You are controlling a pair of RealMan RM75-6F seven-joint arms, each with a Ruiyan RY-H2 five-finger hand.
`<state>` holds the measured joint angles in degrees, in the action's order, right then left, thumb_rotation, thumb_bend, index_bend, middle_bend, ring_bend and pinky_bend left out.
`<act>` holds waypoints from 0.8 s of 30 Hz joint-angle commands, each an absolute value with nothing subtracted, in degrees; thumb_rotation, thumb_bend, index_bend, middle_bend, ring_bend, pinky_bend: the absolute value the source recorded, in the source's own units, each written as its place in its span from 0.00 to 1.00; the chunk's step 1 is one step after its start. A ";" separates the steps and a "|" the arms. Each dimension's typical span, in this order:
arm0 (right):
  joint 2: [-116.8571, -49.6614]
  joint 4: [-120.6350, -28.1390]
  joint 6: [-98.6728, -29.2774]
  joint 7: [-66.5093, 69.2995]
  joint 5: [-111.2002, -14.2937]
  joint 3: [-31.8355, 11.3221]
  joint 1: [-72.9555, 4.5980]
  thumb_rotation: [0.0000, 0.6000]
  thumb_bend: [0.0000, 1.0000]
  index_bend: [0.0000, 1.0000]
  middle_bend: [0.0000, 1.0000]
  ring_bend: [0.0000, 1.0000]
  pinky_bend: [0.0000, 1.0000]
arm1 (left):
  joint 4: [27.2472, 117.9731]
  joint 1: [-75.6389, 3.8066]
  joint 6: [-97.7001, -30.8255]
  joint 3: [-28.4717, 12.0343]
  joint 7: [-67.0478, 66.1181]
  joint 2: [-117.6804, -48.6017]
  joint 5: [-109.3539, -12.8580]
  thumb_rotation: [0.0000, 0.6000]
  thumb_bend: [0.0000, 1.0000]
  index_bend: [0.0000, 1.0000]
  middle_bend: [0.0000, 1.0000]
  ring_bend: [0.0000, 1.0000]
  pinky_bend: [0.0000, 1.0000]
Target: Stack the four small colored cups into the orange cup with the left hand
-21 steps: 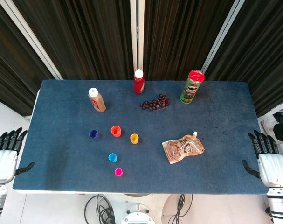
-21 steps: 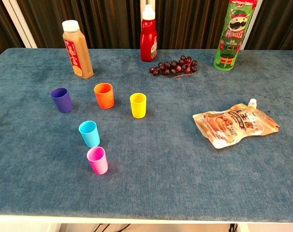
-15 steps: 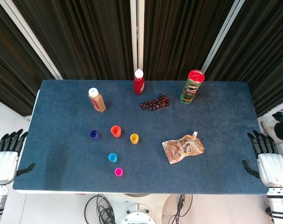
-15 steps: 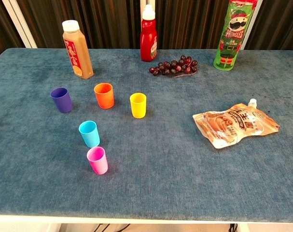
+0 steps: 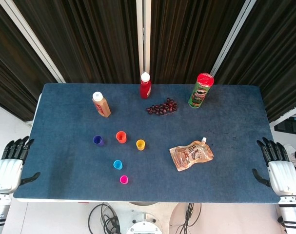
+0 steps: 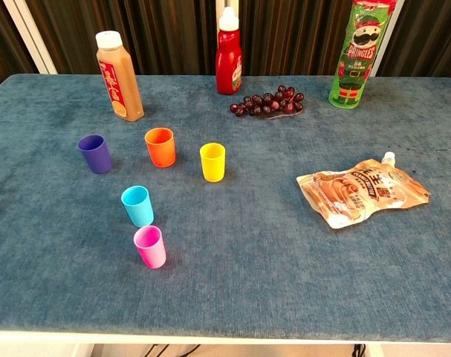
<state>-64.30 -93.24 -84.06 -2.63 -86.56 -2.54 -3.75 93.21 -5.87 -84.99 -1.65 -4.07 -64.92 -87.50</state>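
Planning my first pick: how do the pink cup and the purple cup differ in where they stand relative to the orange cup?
The purple cup stands close beside the orange cup, on its left in the chest view; the pink cup stands well apart, nearest the table's front edge. The blue cup stands between pink and orange; nothing stands between purple and orange. Both are upright, empty and untouched.
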 commanded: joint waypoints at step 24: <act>-64.25 -91.31 -84.94 0.36 -87.35 -1.96 -3.14 1.00 0.23 0.00 0.00 0.00 0.00 | 93.27 -24.15 -60.01 -7.75 -0.65 -71.75 -78.49 1.00 0.15 0.00 0.00 0.00 0.00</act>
<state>-64.30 -91.34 -84.90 0.32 -87.38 -1.95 -3.17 95.43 -22.01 -62.32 -7.31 -1.15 -69.20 -80.13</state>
